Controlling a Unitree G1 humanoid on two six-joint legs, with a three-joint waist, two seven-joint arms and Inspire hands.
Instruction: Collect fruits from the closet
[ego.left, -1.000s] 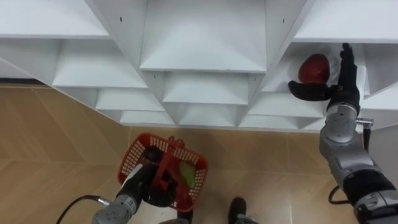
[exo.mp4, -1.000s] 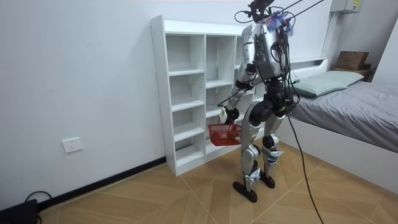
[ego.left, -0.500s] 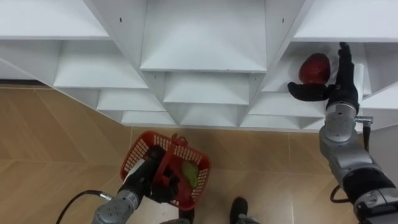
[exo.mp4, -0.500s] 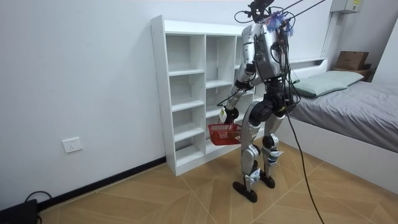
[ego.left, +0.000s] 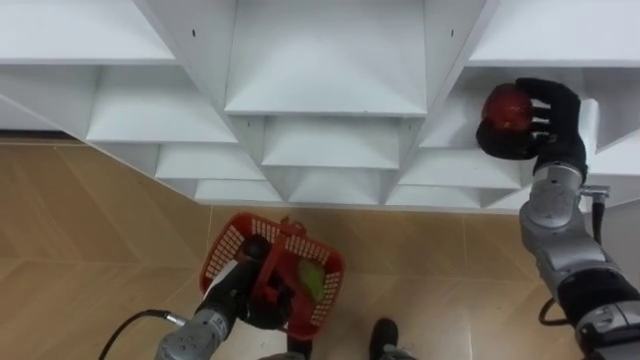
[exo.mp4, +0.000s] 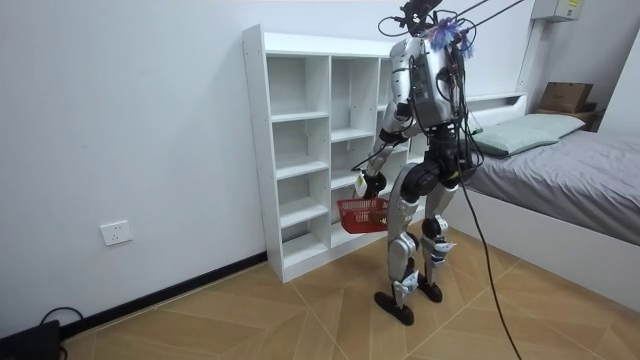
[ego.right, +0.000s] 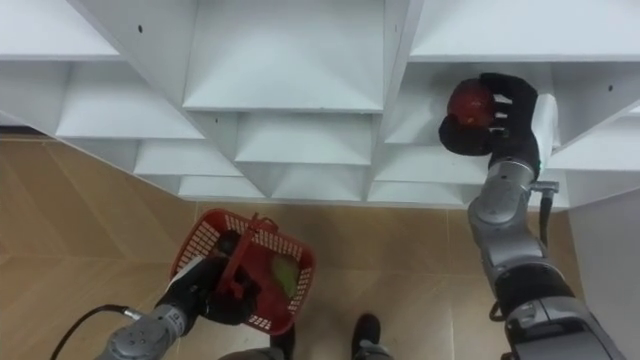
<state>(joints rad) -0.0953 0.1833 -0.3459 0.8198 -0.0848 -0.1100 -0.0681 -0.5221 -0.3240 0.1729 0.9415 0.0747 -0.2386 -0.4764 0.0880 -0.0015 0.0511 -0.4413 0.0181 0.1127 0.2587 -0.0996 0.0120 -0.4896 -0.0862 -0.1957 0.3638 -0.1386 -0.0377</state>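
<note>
wood floor (ego.left: 100, 220) underfoot: left hand (ego.left: 243, 287) clutches the handle of the red basket (ego.left: 224, 243), a green fruit (ego.left: 308, 280) inside. beyond, toward a closet (ego.left: 325, 60) shelf's front edge, right hand (ego.left: 548, 122) curls its fingers round a red fruit (ego.left: 505, 107); a loose grip could drop it past the basket.

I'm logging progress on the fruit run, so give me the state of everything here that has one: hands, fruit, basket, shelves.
Right hand: closing on the round red fruit, inside a right-column shelf compartment.
Round red fruit: not yet gripped or in the basket.
Left hand: shut on the red plastic mesh basket by its handle.
Red plastic mesh basket: hanging from that hand, holding a green fruit.
White shelf unit: open-fronted, no doors.
</note>
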